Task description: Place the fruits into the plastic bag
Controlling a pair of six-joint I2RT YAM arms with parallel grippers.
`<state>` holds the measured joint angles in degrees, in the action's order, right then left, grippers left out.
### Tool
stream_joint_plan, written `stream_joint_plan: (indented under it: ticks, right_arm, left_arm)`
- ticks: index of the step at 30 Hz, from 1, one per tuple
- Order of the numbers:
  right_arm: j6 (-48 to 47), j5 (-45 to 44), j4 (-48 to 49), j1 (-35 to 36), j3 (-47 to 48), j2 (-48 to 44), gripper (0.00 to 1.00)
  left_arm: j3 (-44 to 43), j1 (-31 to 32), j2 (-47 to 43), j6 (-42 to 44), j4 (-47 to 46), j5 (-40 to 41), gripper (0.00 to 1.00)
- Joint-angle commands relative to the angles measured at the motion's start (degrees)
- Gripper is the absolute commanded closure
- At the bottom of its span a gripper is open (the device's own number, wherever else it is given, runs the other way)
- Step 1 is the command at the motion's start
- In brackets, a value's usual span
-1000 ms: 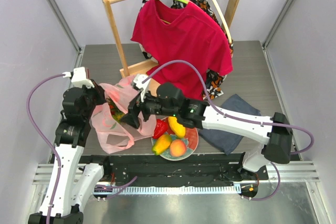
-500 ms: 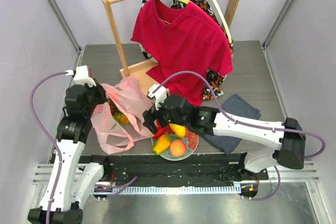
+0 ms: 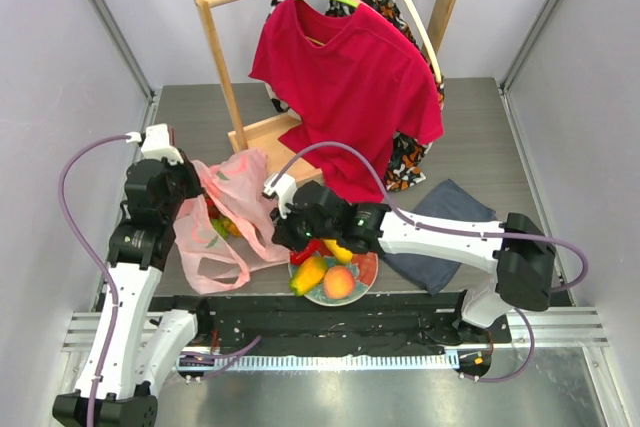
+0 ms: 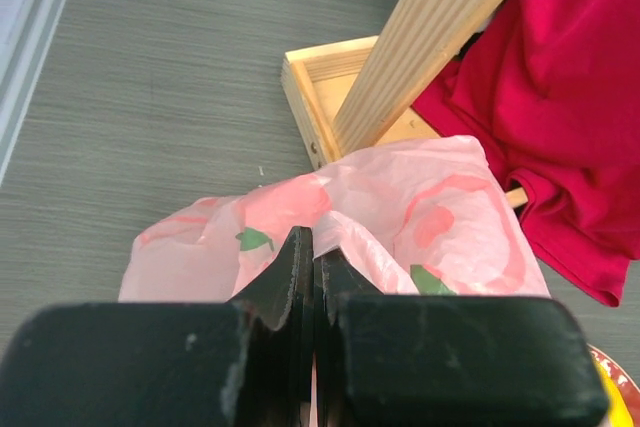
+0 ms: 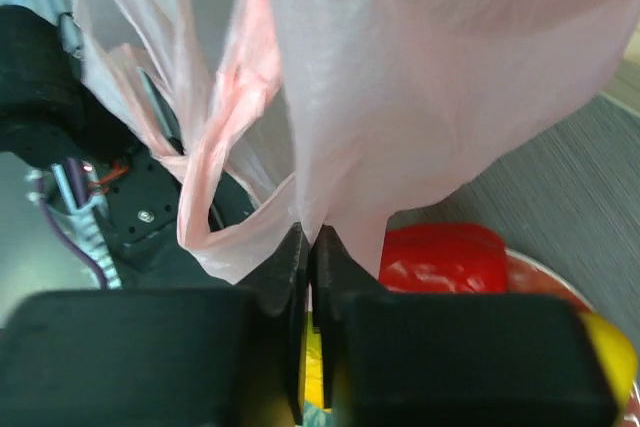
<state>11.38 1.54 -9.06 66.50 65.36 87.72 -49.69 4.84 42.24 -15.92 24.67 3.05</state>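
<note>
The pink plastic bag point(image 3: 228, 209) lies left of the red plate point(image 3: 368, 269), with a few fruits point(image 3: 216, 223) showing through its mouth. My left gripper point(image 3: 193, 187) is shut on the bag's upper left rim, and the film point(image 4: 420, 207) bunches at its tips point(image 4: 313, 247). My right gripper point(image 3: 284, 231) is at the bag's right edge, jaws shut on a fold of bag film point(image 5: 400, 97) at its tips point(image 5: 310, 240). On the plate sit a red pepper point(image 3: 311, 246), a yellow mango point(image 3: 339, 248), a yellow-orange fruit point(image 3: 308, 273) and a peach point(image 3: 340, 282). The pepper point(image 5: 440, 257) lies just beyond my right fingers.
A wooden rack point(image 3: 222, 57) with a red T-shirt point(image 3: 350, 77) stands behind the bag, its base point(image 3: 262, 131) close to the bag's far side. A folded grey-blue cloth point(image 3: 445, 232) lies right of the plate. The table's near edge runs just below the plate.
My right gripper drew back from the bag's mouth, swung over the plate, then came to the bag's right edge and closed on the film. The left gripper kept its hold.
</note>
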Motion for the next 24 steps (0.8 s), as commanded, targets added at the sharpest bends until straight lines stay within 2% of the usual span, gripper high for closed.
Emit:
stream_joint_plan:
  ticks: [1,3,9,10,13,19,24]
  right_arm:
    - [-0.1,9.1,3.5,-0.2,9.3,1.0,0.99]
    - [0.2,12.1,3.2,-0.2,13.6,1.0,0.99]
    - [4.9,15.2,5.6,-0.3,21.9,0.0,0.99]
    - [5.7,15.2,6.6,-0.3,22.4,0.0,0.99]
    - [10.0,15.3,8.7,-1.9,23.1,0.5,0.99]
    - [21.4,18.3,17.6,-9.7,17.5,4.4,0.99]
    - [23.2,19.4,20.7,-11.7,16.0,8.1,0.99]
  left_arm:
    - [-6.3,-0.3,0.6,2.6,2.0,2.6,1.0]
    - [-9.3,-0.4,1.6,3.3,4.4,2.5,1.0]
    - [-27.5,-0.4,11.1,7.1,19.1,1.7,1.0]
    - [-31.7,-0.4,12.5,7.7,22.1,1.2,1.0]
    - [-36.3,-0.8,18.6,9.2,26.5,-1.3,1.0]
    - [-33.7,-1.4,28.0,9.3,28.3,-2.8,1.0]
    - [-30.2,-1.4,30.0,8.4,26.2,0.6,1.0]
